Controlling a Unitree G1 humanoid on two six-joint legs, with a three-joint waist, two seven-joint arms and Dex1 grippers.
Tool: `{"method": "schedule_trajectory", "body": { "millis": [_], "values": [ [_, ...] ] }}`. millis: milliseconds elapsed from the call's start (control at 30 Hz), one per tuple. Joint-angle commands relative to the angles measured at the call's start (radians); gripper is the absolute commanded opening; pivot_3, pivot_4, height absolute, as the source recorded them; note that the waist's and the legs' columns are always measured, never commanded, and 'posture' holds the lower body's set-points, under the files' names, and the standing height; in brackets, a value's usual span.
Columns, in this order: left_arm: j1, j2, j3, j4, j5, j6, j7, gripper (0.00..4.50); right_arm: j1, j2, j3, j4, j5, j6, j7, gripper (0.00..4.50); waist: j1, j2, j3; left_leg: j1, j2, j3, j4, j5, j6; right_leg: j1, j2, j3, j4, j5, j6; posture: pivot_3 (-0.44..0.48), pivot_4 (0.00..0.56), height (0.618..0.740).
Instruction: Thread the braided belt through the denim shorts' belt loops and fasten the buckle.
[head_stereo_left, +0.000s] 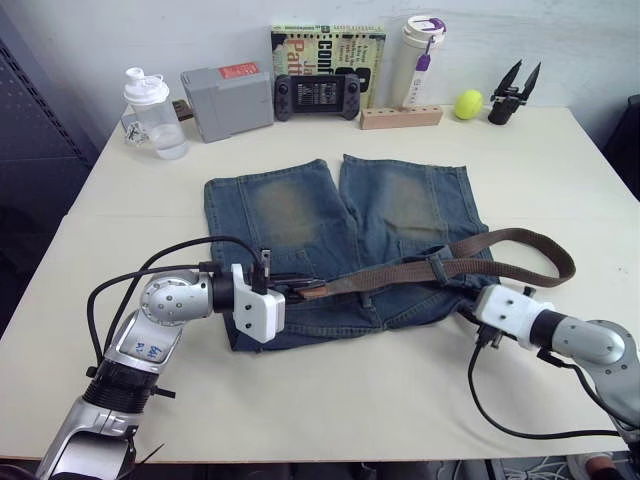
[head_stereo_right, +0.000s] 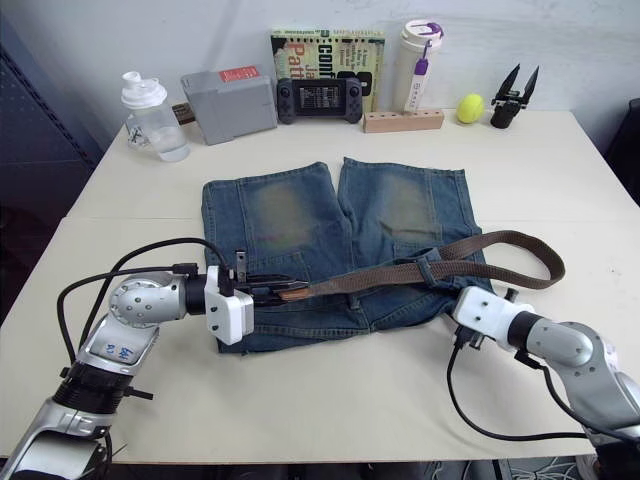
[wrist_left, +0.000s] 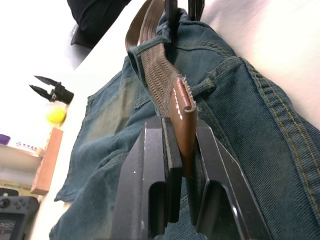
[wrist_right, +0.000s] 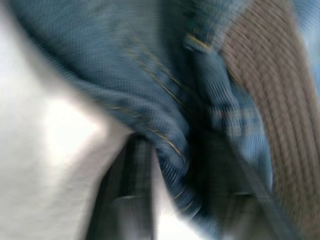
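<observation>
- While the denim shorts (head_stereo_left: 345, 240) lay flat on the cream table (head_stereo_left: 330, 390), waistband toward me and legs pointing away, I watched the left gripper (head_stereo_left: 300, 290) sit over the waistband's left part.
- Its black fingers (wrist_left: 210, 165) were clamped on the leather tip of the braided belt (head_stereo_left: 400, 270), as my left wrist view showed plainly.
- From that tip the belt ran to the right along the waistband and passed under a belt loop (head_stereo_left: 437, 266) near the right side.
- Past the shorts' right edge it curled into a loop on the table and doubled back.
- The right gripper (head_stereo_right: 462, 304) sat at the waistband's right corner, its fingers opening around a fold of denim in the blurred right wrist view.
- I couldn't make out the buckle.
- Along the table's far edge stood a shaker bottle (head_stereo_left: 150, 112), a grey box (head_stereo_left: 228, 100), a game controller (head_stereo_left: 317, 96), a book (head_stereo_left: 328, 55) and a tennis ball (head_stereo_left: 468, 103).
</observation>
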Motion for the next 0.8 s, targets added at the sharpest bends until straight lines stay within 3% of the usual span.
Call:
{"method": "schedule_trajectory", "body": {
  "millis": [33, 100, 233, 433, 533, 667, 800],
  "values": [
    [0.021, 0.003, 0.019, -0.026, 0.021, -0.042, 0.051, 0.0, -0.039, -0.013, -0.163, -0.169, 0.37, 0.361, 0.056, 3.79, -0.002, 0.003, 0.001, 0.0, 0.0, 0.0, 0.0, 0.0, 0.0, 0.0, 0.0, 0.0, 0.0, 0.0, 0.0, 0.0, 0.15, 0.72],
    [0.041, -0.001, 0.018, -0.043, 0.034, -0.051, 0.074, 0.0, -0.074, -0.027, -0.244, -0.223, 0.609, 0.533, 0.063, 4.45, -0.002, 0.005, 0.002, 0.0, 0.001, -0.001, 0.0, 0.0, 0.0, -0.001, 0.0, 0.001, 0.0, 0.0, 0.0, 0.0, 0.15, 0.72],
    [0.056, -0.022, 0.025, -0.07, 0.09, -0.089, 0.147, 0.0, -0.106, -0.034, -0.288, -0.271, 1.125, 0.776, -0.093, 4.45, -0.002, 0.006, 0.003, 0.0, 0.002, -0.005, -0.001, -0.001, 0.001, -0.002, 0.0, 0.002, 0.0, 0.0, 0.0, 0.0, 0.15, 0.72],
    [0.058, -0.052, 0.043, -0.08, 0.193, -0.176, 0.272, 0.0, -0.112, 0.124, -0.04, -0.19, 1.689, 0.642, -0.709, 4.45, 0.001, 0.006, 0.003, 0.0, 0.0, -0.001, 0.0, -0.001, 0.001, -0.002, -0.002, 0.002, 0.001, 0.0, 0.0, 0.0, 0.15, 0.72],
    [0.061, -0.049, 0.039, -0.083, 0.2, -0.19, 0.291, 0.0, -0.11, 0.236, 0.016, -0.16, 1.763, 0.549, -0.903, 4.45, 0.0, 0.006, 0.003, 0.0, 0.0, 0.0, 0.0, -0.001, 0.0, -0.002, 0.0, 0.001, 0.0, 0.0, 0.0, 0.0, 0.15, 0.72],
    [0.072, -0.031, 0.032, -0.073, 0.193, -0.201, 0.287, 0.0, -0.12, 0.469, 0.024, -0.168, 1.763, 0.438, -1.033, 4.45, -0.001, 0.006, 0.003, -0.001, 0.0, 0.002, -0.001, -0.001, 0.0, -0.002, 0.0, 0.001, 0.0, 0.0, 0.0, 0.0, 0.15, 0.72],
    [0.071, -0.02, 0.031, -0.065, 0.181, -0.202, 0.285, 0.0, -0.142, 0.621, 0.004, -0.158, 1.763, 0.35, -1.142, 4.45, -0.003, 0.007, 0.003, -0.001, 0.001, 0.002, 0.0, -0.002, 0.0, -0.002, 0.001, 0.001, 0.0, 0.0, 0.0, 0.0, 0.15, 0.72]
  ]
}}
